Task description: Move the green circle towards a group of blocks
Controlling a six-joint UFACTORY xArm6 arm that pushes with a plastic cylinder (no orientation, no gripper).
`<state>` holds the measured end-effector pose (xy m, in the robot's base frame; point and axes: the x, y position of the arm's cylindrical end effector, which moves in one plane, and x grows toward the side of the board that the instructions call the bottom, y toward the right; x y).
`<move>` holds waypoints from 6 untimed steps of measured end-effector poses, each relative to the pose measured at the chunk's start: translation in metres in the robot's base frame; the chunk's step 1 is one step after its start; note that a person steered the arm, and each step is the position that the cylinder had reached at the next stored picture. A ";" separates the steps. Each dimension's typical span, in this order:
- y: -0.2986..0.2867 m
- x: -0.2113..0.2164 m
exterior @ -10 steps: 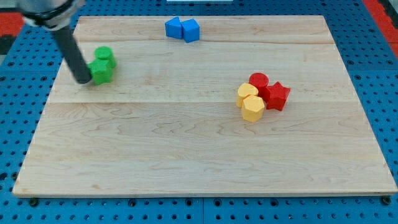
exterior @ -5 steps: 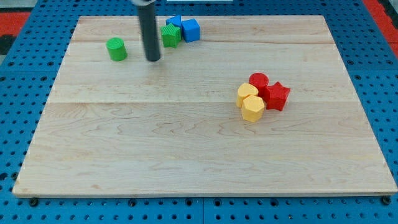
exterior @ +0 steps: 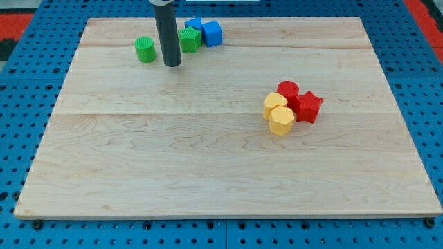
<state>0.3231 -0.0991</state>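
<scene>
The green circle (exterior: 145, 50) stands on the wooden board near the view's top left. My tip (exterior: 172, 63) is just to its right and slightly lower, with a small gap between them. Right of my rod a second green block (exterior: 189, 39) touches two blue blocks (exterior: 206, 32) at the top edge, forming a group. The rod hides part of that green block's left side.
A cluster sits right of centre: a red cylinder (exterior: 288, 90), a red star-like block (exterior: 309, 106) and two yellow blocks (exterior: 279, 114). The wooden board (exterior: 208, 173) lies on a blue pegboard surface.
The green circle has moved right, closer to my rod and the green-and-blue group at the top. My tip has hardly moved over the last half second.
</scene>
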 end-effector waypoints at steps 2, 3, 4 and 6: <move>-0.117 -0.011; -0.075 -0.040; -0.014 -0.041; -0.055 -0.005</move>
